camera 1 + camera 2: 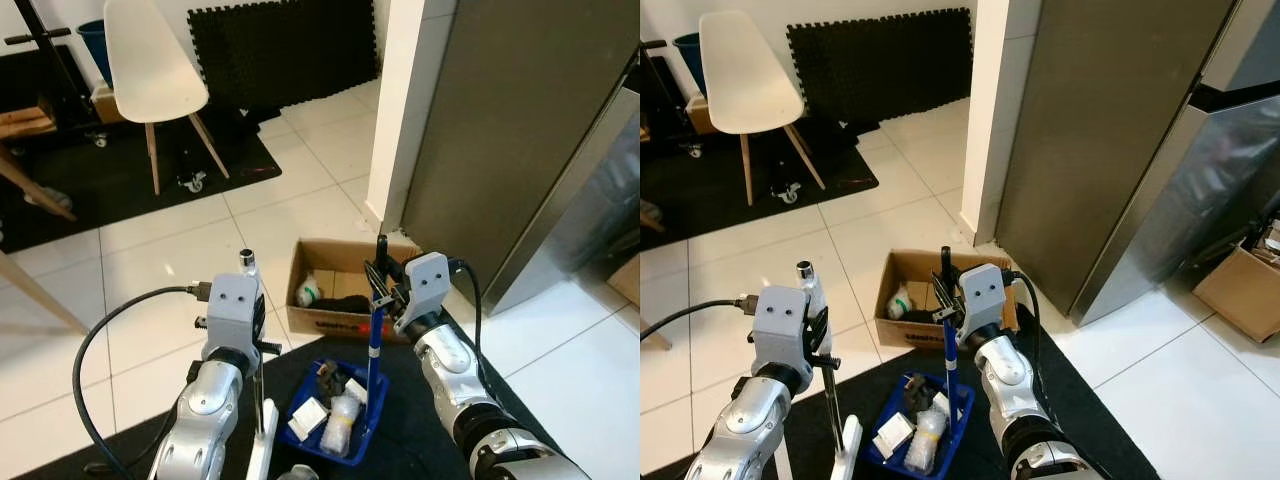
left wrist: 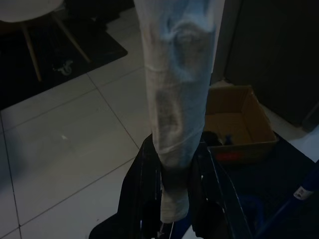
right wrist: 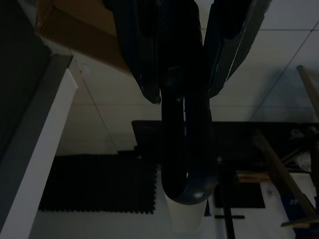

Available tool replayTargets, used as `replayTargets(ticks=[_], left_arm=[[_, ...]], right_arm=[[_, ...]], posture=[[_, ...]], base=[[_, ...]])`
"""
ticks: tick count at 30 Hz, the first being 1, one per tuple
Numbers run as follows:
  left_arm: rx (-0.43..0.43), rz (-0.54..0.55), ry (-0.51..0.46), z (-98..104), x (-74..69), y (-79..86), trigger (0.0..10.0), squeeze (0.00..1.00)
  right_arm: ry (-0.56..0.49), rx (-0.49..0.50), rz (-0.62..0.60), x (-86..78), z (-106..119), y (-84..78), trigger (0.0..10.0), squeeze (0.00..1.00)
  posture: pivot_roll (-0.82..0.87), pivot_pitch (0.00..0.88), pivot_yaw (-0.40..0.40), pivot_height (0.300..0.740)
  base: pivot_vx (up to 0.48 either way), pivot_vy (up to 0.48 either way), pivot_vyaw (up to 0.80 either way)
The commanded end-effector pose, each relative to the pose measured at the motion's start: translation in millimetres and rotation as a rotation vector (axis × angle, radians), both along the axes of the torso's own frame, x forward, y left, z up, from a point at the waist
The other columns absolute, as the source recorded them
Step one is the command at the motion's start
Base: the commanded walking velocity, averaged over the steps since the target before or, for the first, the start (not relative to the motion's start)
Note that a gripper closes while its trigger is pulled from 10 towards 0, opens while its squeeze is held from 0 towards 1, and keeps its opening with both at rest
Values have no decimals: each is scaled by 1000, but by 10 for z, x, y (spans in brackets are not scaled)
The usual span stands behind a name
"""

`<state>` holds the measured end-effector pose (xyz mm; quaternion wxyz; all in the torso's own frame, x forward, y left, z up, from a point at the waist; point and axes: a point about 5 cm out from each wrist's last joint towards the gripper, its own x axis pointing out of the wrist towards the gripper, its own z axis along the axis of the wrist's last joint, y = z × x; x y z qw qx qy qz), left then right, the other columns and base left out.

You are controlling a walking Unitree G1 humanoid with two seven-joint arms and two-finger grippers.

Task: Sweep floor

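A white tiled floor (image 1: pixel 300 215) spreads ahead, with a tall grey-brown cabinet (image 1: pixel 520 140) and a white pillar (image 1: pixel 405 100) on the robot's right. A black mat (image 1: pixel 130 175) lies further back on the left, a white chair (image 1: pixel 150 70) standing on it, and dark foam panels (image 1: pixel 285 50) lean on the wall behind. A second dark mat (image 1: pixel 1060 400) lies under the robot's arms.

Near the pillar's foot an open cardboard box (image 1: pixel 345 285) sits on the tiles with some rubbish inside. Just before it, on the dark mat, a blue dustpan (image 1: pixel 335 415) holds crumpled white scraps and dark bits.

The right hand (image 1: pixel 383 283) is clamped round the dustpan's upright blue handle (image 1: pixel 374 345), near its dark top end. The left hand (image 1: pixel 257 340) is closed round the upright silvery broom pole (image 1: pixel 820 345), whose tip stands just above it; the left wrist view shows the black fingers (image 2: pixel 142 194) hugging the pale pole.
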<state>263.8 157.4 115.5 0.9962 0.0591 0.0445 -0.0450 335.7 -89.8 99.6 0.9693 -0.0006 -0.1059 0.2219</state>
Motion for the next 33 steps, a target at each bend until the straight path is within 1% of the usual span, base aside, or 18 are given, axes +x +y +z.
replayTargets(ticks=[1, 4, 8, 9, 10, 11, 12, 14, 15, 18, 19, 23, 29, 33], left_arm=[[10, -5, -20, 50, -31, -68, 10000, 0], [4, -5, -26, 67, -44, -98, 10000, 0], [-2, 0, -26, 65, -57, -106, 10000, 0], [-4, 2, -24, 59, -64, -107, 10000, 0], [-4, 2, -24, 59, -64, -107, 10000, 0], [-5, 3, -23, 53, -69, -111, 10000, 0], [-5, 3, -23, 53, -69, -111, 10000, 0], [-8, 3, -23, 51, -66, -121, 10000, 0], [-8, 2, -23, 52, -63, -124, 10000, 0], [-8, 2, -25, 59, -60, -129, 10000, 0], [-7, 1, -26, 73, -61, -144, 10000, 0], [-6, -2, -25, 77, -79, -165, 10000, 0], [-5, -3, -21, 77, -108, -179, 10000, 0], [-4, -3, -19, 72, -122, -182, 10000, 0]], right_arm=[[-22, -9, 2, 3, 23, 1, 10000, 0], [-7, -68, 7, 7, -9, 13, 10000, 0], [-8, -93, 3, 23, -2, 11, 10000, 0], [-16, -73, -4, 44, 36, 5, 10000, 0], [-16, -73, -4, 44, 36, 5, 10000, 0], [-33, -42, -17, 72, 92, -6, 10000, 0], [-33, -42, -17, 72, 92, -6, 10000, 0], [-66, 39, -50, 129, 214, -27, 10000, 0], [-72, 58, -58, 143, 243, -28, 10000, 0], [-69, 76, -62, 150, 251, -18, 10000, 0], [-54, 92, -53, 140, 228, 27, 10000, 0], [-36, 104, -45, 127, 198, 71, 10000, 0], [-25, 131, -48, 137, 208, 108, 10000, 0], [-22, 132, -57, 150, 219, 122, 10000, 0]], posture=[[208, 189, -31, 740], [209, 194, -37, 740], [206, 197, -44, 740], [201, 196, -49, 740], [201, 196, -49, 740], [201, 194, -50, 740], [201, 194, -50, 740], [206, 195, -49, 740], [206, 195, -49, 740], [217, 201, -48, 740], [231, 216, -48, 740], [241, 225, -52, 740], [257, 233, -58, 740], [264, 238, -63, 740]], base=[[0, 0, 0], [0, 0, 0], [0, 0, 0], [0, 0, 0], [0, 0, 0], [0, 0, 0], [0, 0, 0], [0, 0, 0], [0, 0, 0], [0, 0, 0], [0, 0, 0], [0, 0, 0], [0, 0, 0], [0, 0, 0]])
